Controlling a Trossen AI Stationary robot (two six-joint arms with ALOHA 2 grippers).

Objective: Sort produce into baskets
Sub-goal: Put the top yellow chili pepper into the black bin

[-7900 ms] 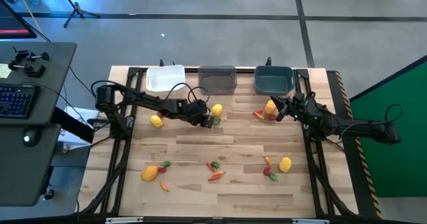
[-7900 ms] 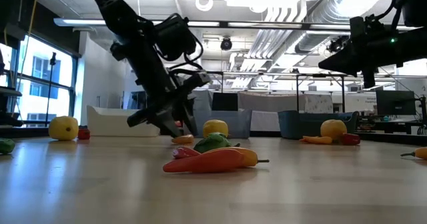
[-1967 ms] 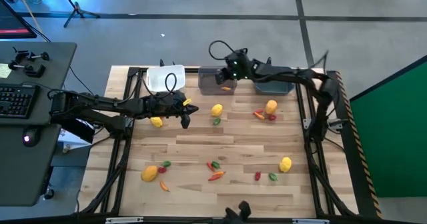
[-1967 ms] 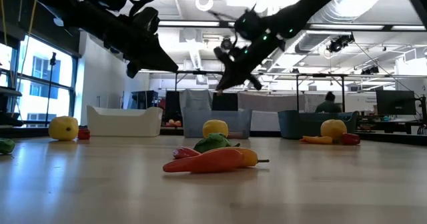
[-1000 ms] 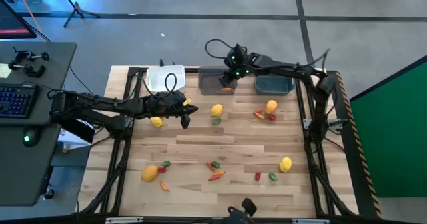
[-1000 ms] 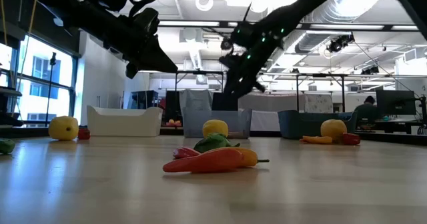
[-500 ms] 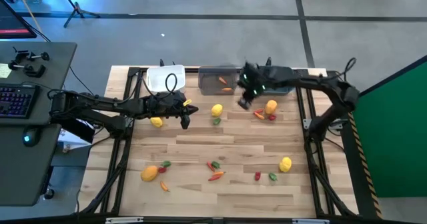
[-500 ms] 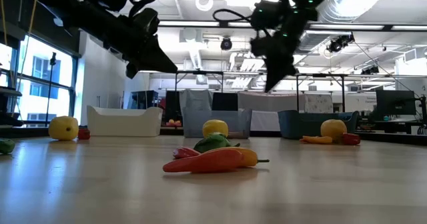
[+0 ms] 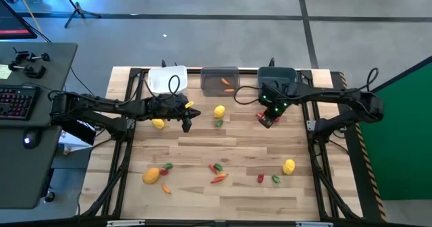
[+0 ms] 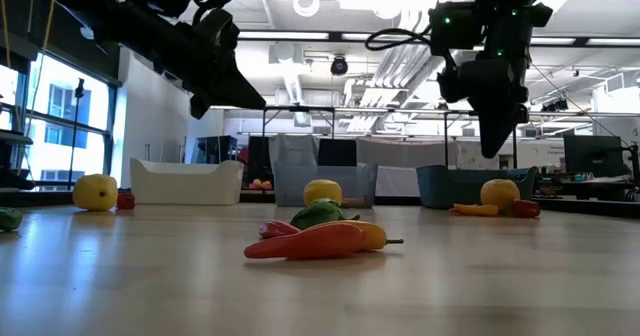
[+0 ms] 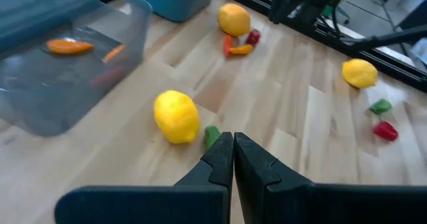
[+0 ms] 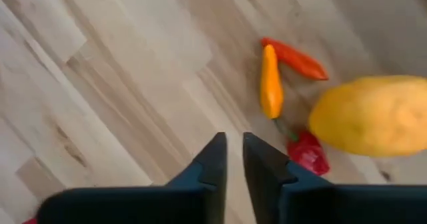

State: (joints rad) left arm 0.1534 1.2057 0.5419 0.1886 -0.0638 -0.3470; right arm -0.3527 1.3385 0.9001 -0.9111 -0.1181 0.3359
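The pale wooden plank table (image 9: 223, 146) is carrying three rectangular plastic bins at its far edge: white bin (image 9: 167, 80), translucent grey bin (image 9: 220, 81) holding slim orange pieces, and teal bin (image 9: 277, 80). The right gripper (image 9: 264, 118) is hanging above a round yellow fruit (image 12: 373, 116), an orange chili (image 12: 270, 91) and a red bit (image 12: 308, 151), fingers almost together and empty. The left gripper (image 9: 187, 124) is hovering near another yellow fruit (image 11: 176, 117), fingers pressed together.

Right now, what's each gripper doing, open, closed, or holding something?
Left gripper: shut, holding nothing, above the table.
Right gripper: nearly shut, small gap, empty, over the yellow fruit and orange pepper.
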